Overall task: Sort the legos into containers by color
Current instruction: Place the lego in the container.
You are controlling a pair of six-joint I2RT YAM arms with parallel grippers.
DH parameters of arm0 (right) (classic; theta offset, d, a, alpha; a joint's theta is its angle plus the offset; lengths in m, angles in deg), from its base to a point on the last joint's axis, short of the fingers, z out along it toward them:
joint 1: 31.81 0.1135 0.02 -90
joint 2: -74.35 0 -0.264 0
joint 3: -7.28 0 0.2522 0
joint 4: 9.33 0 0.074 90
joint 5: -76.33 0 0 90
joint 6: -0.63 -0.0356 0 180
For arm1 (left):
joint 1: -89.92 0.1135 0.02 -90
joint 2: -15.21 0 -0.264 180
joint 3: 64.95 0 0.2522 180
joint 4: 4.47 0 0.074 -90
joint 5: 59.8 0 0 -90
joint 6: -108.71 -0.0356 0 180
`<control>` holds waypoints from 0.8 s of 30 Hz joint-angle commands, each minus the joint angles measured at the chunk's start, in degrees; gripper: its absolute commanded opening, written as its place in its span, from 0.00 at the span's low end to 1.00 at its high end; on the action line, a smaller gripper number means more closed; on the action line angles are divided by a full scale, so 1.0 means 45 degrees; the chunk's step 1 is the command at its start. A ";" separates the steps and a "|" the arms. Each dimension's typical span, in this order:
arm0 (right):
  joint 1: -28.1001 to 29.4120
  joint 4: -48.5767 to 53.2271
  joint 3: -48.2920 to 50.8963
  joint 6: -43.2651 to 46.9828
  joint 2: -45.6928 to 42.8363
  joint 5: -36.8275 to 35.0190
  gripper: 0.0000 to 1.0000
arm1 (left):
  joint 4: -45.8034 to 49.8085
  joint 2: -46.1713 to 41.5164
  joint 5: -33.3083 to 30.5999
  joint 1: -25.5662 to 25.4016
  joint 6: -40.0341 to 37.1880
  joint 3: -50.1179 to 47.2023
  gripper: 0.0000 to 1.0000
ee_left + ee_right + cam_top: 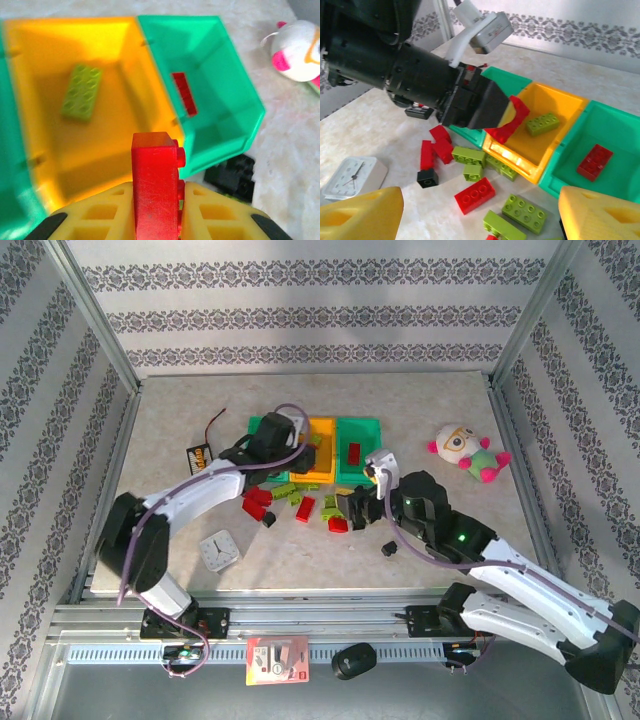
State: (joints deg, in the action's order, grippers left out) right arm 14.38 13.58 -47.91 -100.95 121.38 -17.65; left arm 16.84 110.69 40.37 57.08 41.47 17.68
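Note:
My left gripper point(156, 212) is shut on a red lego point(155, 180), held upright above the near rim of the orange-yellow container point(30, 75). A lime lego point(81, 92) lies inside that container. To its right, the teal container point(225, 75) holds a red lego point(185, 93). In the top view the left gripper point(307, 448) hangs over the row of containers point(322, 428). My right gripper point(480, 225) stands open above loose legos: a red one point(474, 195), a lime one point(522, 213) and a black one point(427, 177). It sits high over the pile point(352, 512).
A white clock point(219, 551) lies front left and a black battery holder point(199, 457) with wires at the left. A plush toy point(465, 452) sits at the right. One black lego point(390, 549) lies apart near the right arm. Black legos point(231, 176) lie beside the teal container.

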 commanded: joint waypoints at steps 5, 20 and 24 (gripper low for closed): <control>-0.0530 0.0901 0.0710 -0.0489 -0.0829 -0.0796 0.81 | -0.0284 0.3263 0.0354 -0.0707 -0.0907 0.3775 0.24; -0.0823 0.2086 0.0554 -0.0841 -0.0664 -0.1580 0.81 | 0.2398 0.6490 0.0866 -0.0843 -0.1934 0.8570 0.50; -0.0946 0.2093 0.0535 -0.0905 -0.0535 -0.1488 0.81 | 0.2231 0.5168 0.0722 -0.0886 -0.1897 0.7775 0.72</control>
State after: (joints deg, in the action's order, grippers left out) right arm 10.89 22.71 -45.62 -104.10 119.28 -23.51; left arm 25.59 140.40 43.47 53.86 33.85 53.46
